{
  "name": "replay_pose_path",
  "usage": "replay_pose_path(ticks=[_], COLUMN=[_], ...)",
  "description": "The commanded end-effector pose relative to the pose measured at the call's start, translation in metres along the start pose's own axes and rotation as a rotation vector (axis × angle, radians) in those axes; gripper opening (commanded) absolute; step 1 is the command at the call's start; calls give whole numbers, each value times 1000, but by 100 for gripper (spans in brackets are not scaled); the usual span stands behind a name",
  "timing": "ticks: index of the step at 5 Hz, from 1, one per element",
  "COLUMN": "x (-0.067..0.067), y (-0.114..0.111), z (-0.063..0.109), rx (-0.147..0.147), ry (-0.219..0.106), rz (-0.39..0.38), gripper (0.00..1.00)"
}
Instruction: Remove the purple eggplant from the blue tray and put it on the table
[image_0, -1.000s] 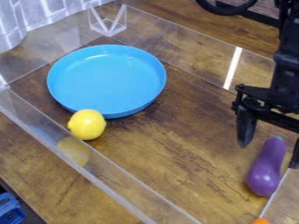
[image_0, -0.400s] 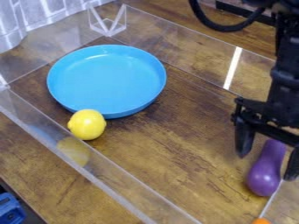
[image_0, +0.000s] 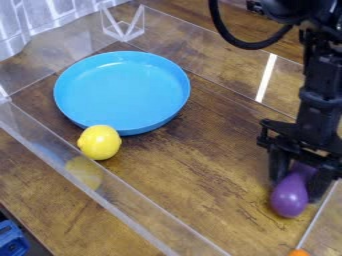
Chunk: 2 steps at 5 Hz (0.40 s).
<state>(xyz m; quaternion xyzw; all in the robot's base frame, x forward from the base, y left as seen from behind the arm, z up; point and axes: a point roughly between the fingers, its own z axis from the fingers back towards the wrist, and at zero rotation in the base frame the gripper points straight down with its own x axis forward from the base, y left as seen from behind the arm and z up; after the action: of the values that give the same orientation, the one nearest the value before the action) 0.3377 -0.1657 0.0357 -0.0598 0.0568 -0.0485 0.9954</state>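
Nearest us, low on the right, the gripper (image_0: 299, 185) points straight down over the eggplant (image_0: 290, 196), a finger on either side of its upper end. The jaws look narrowed around it, but whether the pads actually press on it, I cannot tell from here. And notice where that eggplant lies: on the table (image_0: 187, 170), well apart from the tray (image_0: 123, 91), close to the clear wall (image_0: 80, 165) at the right edge. So it is not in the tray at all; judging by that, the gripper is either going for a grasp or standing over a placement.

Further left, the yellow lemon (image_0: 99, 142) rests on the wood, just beside the tray's near rim, probably a distractor parked there. Behind it the tray sits with nothing in it.

The count: one eggplant, one lemon, one tray, one gripper.
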Motion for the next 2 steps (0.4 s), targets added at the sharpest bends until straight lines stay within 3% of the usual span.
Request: replay_pose_path(ticks=[1, 2], x=[14, 12], y=[10, 17], z=[37, 49], rx=[-13, 6], ry=[-75, -93], rz=[17, 48], gripper=[0, 0])
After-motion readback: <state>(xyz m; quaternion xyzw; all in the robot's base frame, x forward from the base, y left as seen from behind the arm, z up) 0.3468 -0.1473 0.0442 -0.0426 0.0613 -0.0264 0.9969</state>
